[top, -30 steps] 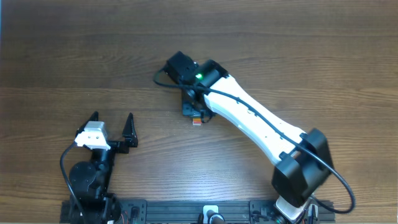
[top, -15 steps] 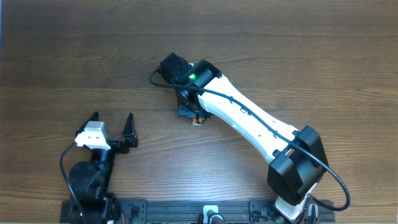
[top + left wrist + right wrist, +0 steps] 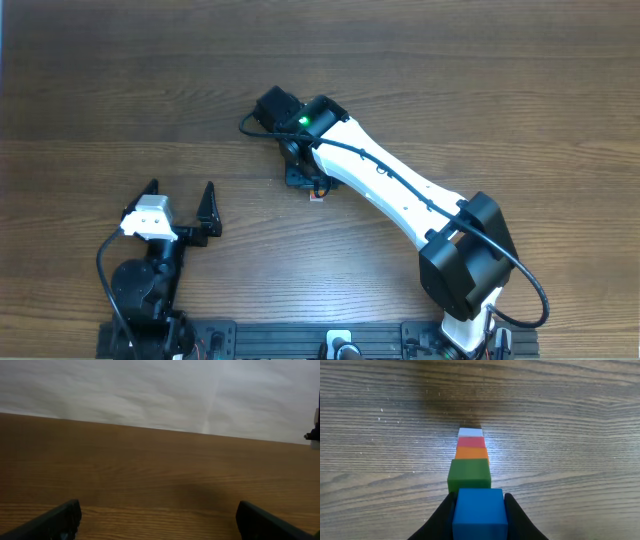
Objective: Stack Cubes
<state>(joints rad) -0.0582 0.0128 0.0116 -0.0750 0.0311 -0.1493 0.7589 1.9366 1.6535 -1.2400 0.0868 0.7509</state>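
Shifted slightly leftward over the table (image 3: 520,90), the right arm (image 3: 390,190) keeps the right gripper (image 3: 480,507) clamped on the blue cube (image 3: 480,516), directly above the green, orange, red and white stack (image 3: 469,474) near the table's middle; the left gripper (image 3: 180,186) sits wide open, empty, by the near-left corner.

The cubes are plain-coloured: a white cube (image 3: 470,433), red cube (image 3: 470,442), orange cube (image 3: 471,453), green cube (image 3: 469,474) and blue cube (image 3: 480,512). The surface (image 3: 570,435) is brown with darker wood grain. The right arm (image 3: 390,190) is white with black joints and a green light (image 3: 305,122); the left end effector (image 3: 180,186) is black and white.
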